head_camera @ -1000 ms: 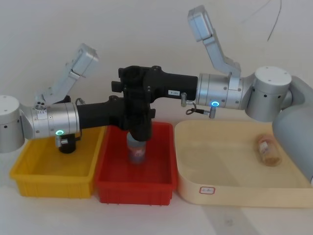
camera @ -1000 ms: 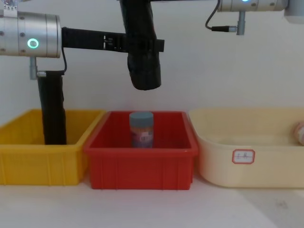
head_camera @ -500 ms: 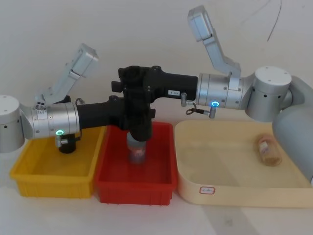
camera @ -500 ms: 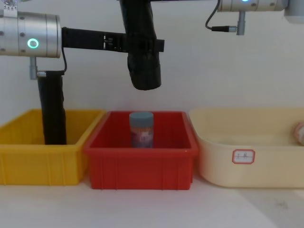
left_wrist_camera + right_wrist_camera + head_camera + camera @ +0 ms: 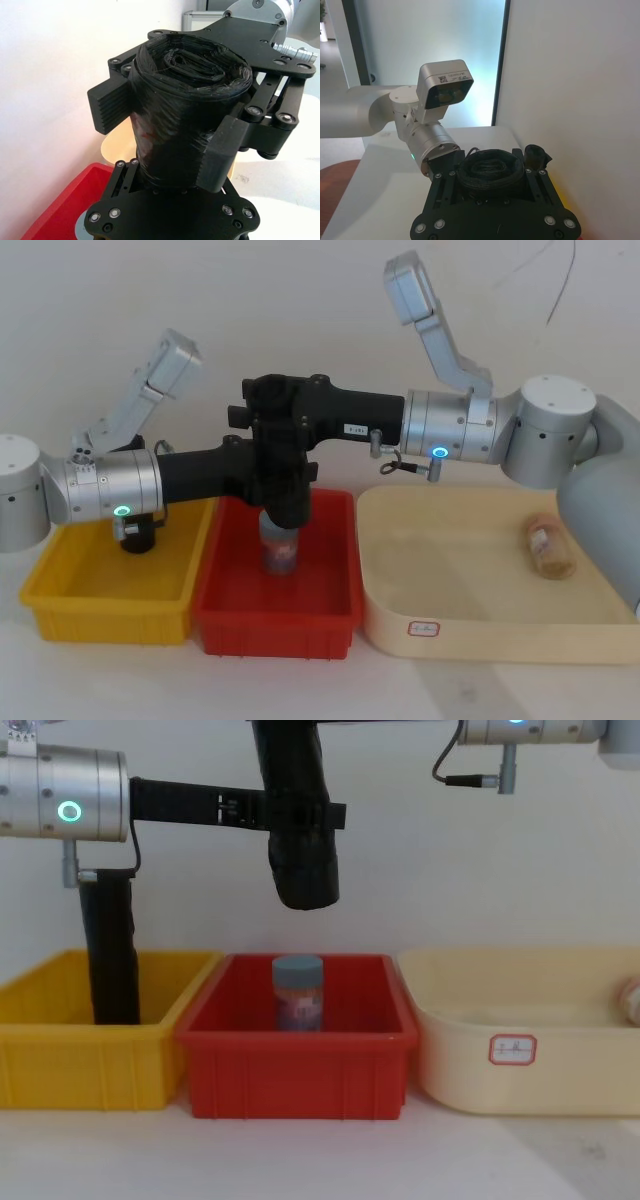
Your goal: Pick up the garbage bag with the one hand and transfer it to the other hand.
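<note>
The garbage bag (image 5: 285, 480) (image 5: 302, 860), a thick black roll, hangs upright above the red bin (image 5: 300, 1072). My left gripper (image 5: 300, 815), on the arm with the green ring light, reaches in from the left and is shut on the roll's middle. Above it, my right gripper (image 5: 277, 412), on the arm with the blue light, grips the upper part. In the left wrist view its two pads (image 5: 107, 107) press against opposite sides of the bag (image 5: 180, 115). The right wrist view looks down on the roll's top end (image 5: 490, 172).
A blue-lidded jar (image 5: 298, 992) stands in the red bin right under the bag. Another black roll (image 5: 112, 950) stands upright in the yellow bin (image 5: 80, 1070) on the left. The cream tray (image 5: 540, 1070) on the right holds a jar (image 5: 550, 547) lying on its side.
</note>
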{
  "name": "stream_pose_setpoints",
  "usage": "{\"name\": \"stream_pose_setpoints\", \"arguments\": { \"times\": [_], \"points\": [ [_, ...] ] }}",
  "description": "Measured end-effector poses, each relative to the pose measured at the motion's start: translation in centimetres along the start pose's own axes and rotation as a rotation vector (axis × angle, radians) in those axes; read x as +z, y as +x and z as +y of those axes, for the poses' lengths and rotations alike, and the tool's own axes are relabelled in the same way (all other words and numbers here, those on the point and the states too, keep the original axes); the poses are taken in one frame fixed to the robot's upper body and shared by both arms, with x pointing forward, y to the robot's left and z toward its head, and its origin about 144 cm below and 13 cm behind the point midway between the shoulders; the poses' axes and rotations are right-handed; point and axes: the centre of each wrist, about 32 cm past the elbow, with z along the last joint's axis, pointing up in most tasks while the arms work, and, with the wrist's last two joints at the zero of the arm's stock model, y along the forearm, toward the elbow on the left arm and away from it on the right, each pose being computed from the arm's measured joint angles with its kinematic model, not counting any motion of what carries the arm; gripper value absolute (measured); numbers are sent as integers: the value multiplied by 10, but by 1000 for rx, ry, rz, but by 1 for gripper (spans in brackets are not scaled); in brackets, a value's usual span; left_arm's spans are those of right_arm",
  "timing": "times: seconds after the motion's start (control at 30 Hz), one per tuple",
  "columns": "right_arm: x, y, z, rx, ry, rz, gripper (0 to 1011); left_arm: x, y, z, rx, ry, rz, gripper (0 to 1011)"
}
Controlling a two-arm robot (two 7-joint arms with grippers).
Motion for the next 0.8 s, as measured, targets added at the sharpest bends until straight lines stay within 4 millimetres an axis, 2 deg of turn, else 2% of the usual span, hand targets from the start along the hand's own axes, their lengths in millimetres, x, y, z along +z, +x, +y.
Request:
{"name": "stream_pose_setpoints", "arguments": {
  "times": [0.37, 0.7, 0.73, 0.8],
  "points": [
    [0, 0, 0, 0, 0, 0, 548, 0, 0, 0, 0, 0, 0, 429],
    [0, 0, 0, 0, 0, 0, 548, 0, 0, 0, 0, 0, 0, 718],
    [0, 0, 0, 0, 0, 0, 548, 0, 0, 0, 0, 0, 0, 775],
    [0, 0, 0, 0, 0, 0, 548, 0, 0, 0, 0, 0, 0, 808]
  ]
}}
